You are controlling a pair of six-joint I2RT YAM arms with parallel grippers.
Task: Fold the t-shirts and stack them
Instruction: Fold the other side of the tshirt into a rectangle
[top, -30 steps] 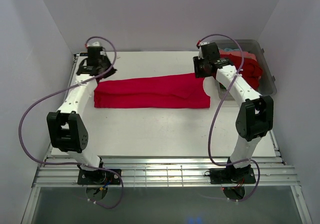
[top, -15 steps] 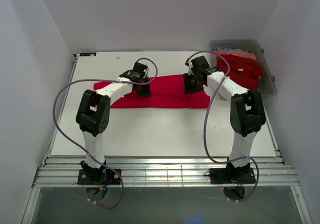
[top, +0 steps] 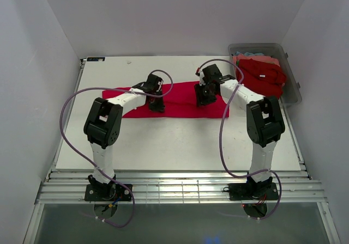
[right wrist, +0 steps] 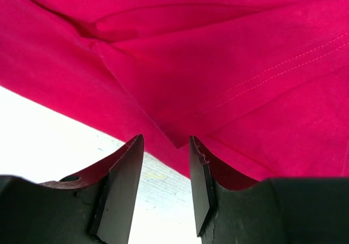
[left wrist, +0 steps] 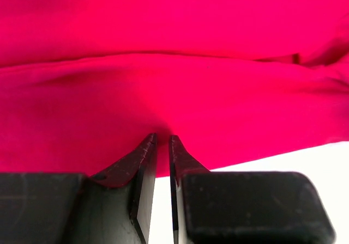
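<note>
A crimson t-shirt [top: 180, 98] lies folded into a long strip across the far half of the table. My left gripper [top: 157, 108] points down at its near edge, left of the middle. In the left wrist view the left gripper [left wrist: 162, 139] shows only a thin slit between its jaws, the tips at the hem of the t-shirt [left wrist: 174, 80], with white table seen through the slit. My right gripper [top: 202, 101] stands right of the middle. It [right wrist: 166, 140] is open, its jaws either side of a folded corner of the t-shirt [right wrist: 218, 64].
A clear plastic bin [top: 294, 91] at the back right holds crumpled red shirts [top: 262, 72] and a bit of light blue cloth [top: 252, 54]. White table [top: 163, 140] stretches from the shirt to the arm bases. Grey walls close in the sides and back.
Both arms have swung in from the shirt's two ends to its near edge by the middle. In the last half second they edged a little closer to the cloth.
</note>
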